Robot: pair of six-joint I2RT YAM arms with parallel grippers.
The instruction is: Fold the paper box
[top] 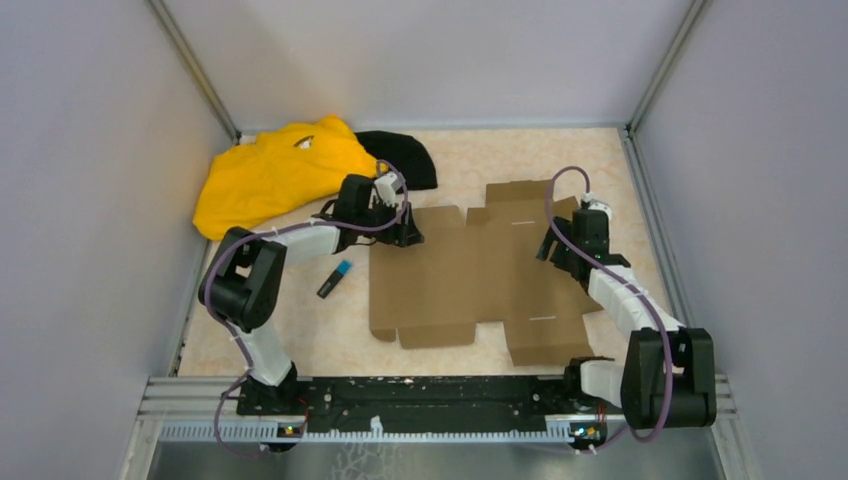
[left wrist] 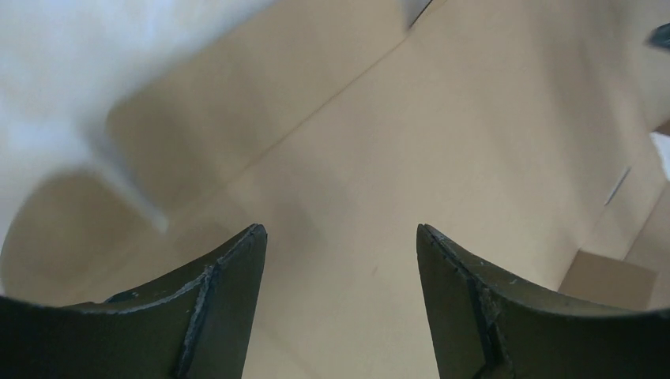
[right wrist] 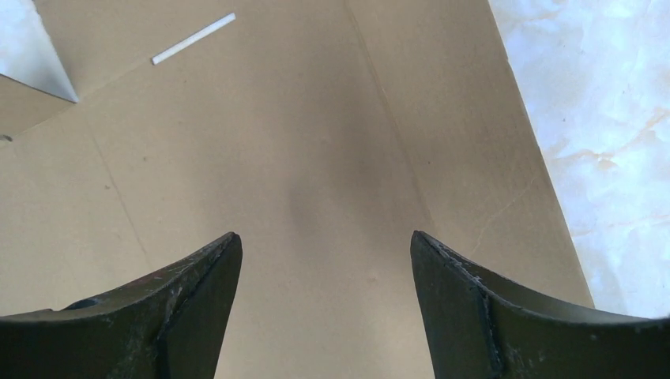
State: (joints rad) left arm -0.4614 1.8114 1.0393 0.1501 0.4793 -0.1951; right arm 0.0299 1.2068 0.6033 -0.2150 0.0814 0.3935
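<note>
On the marbled table point(top: 480, 160) the paper box point(top: 470, 270) lies flat, apparently nothing folded yet, left gripper point(left wrist: 340, 230) and right gripper point(right wrist: 325, 235) both spread empty over it.

Paper box point(top: 470, 270): brown die-cut cardboard sheet, unfolded, lying flat, flaps and slits along edges.

Brown paper box point(top: 470, 275) lies on marbled cream tabletop point(top: 300, 340).
</note>
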